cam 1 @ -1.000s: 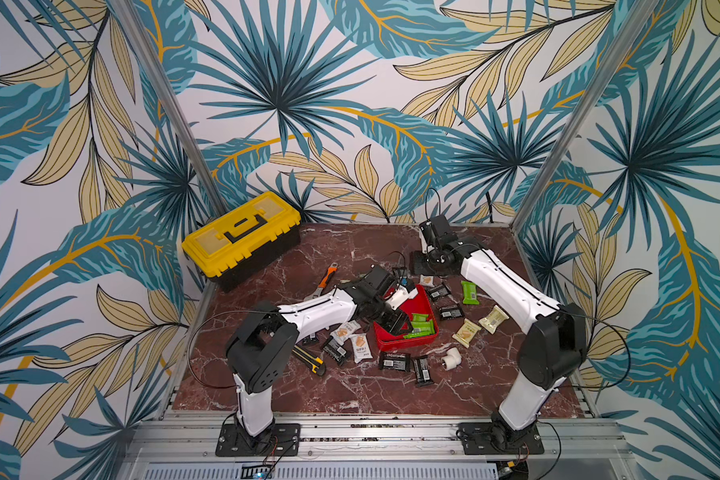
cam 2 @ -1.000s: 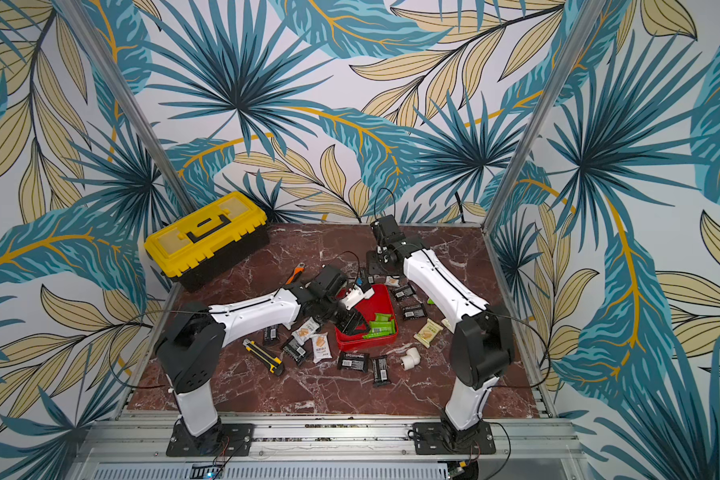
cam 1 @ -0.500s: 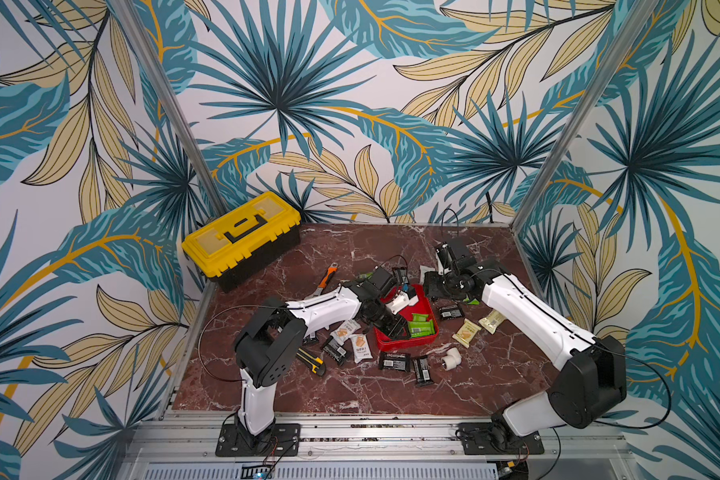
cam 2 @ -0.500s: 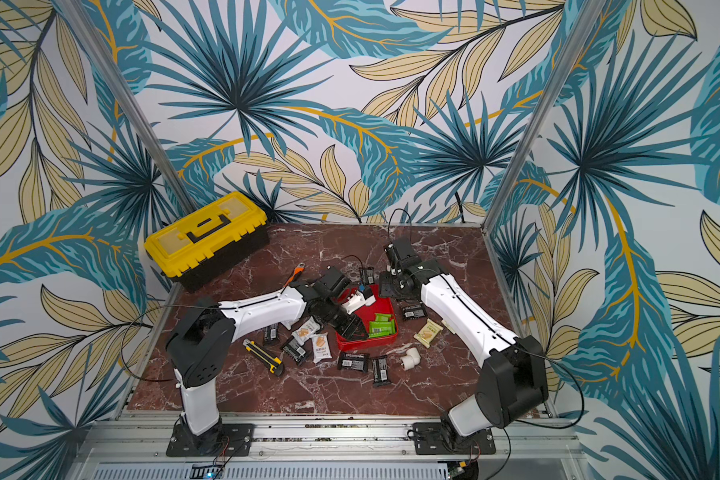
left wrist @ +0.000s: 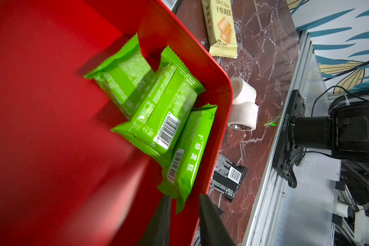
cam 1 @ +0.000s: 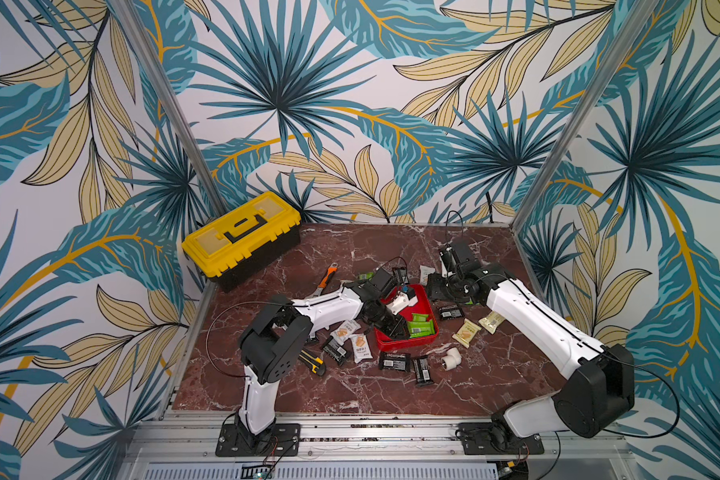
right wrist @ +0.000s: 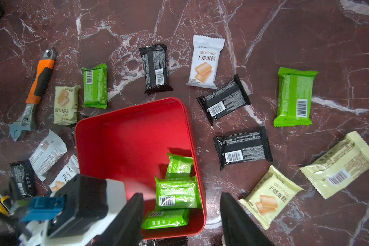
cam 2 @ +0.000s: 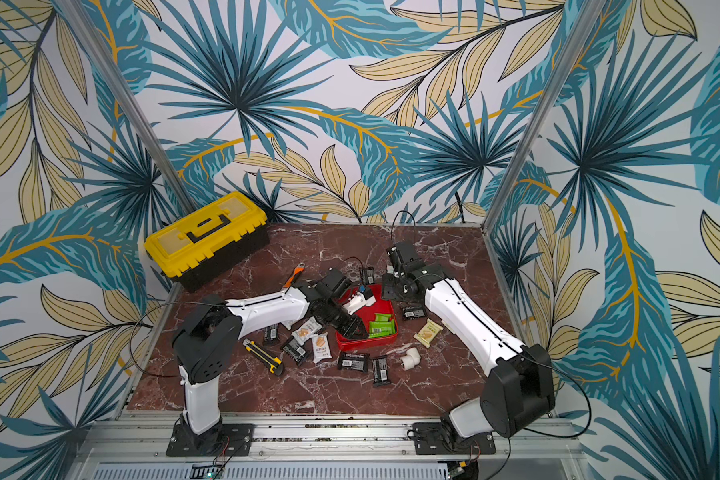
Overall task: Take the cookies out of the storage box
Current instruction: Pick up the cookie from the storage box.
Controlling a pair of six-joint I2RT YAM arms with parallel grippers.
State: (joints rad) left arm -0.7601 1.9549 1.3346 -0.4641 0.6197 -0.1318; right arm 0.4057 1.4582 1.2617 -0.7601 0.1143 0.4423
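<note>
The storage box (cam 1: 422, 297) is a shallow red tray at mid-table, also in the other top view (cam 2: 385, 305). Three green cookies (left wrist: 158, 119) lie stacked in one corner of it, and my right wrist view shows these green cookies (right wrist: 177, 191) too. My left gripper (left wrist: 184, 196) is inside the tray near its front wall, jaws narrow at a green packet's crimped end. My right gripper (right wrist: 181, 219) hangs open by the tray's back right side, holding nothing. Black (cam 1: 393, 360), cream (cam 1: 466, 332) and white-orange (cam 1: 360, 347) packets lie scattered on the marble around the tray.
A yellow-lidded toolbox (cam 1: 242, 237) stands at the back left. An orange-handled wrench (right wrist: 36, 89) lies left of the tray. A yellow-black utility knife (cam 1: 312, 361) is by the left arm. A white pipe elbow (cam 1: 449, 358) sits in front of the tray.
My right arm has swung from the back of the table to the tray's right side. My left gripper's jaws have narrowed at the tray's wall.
</note>
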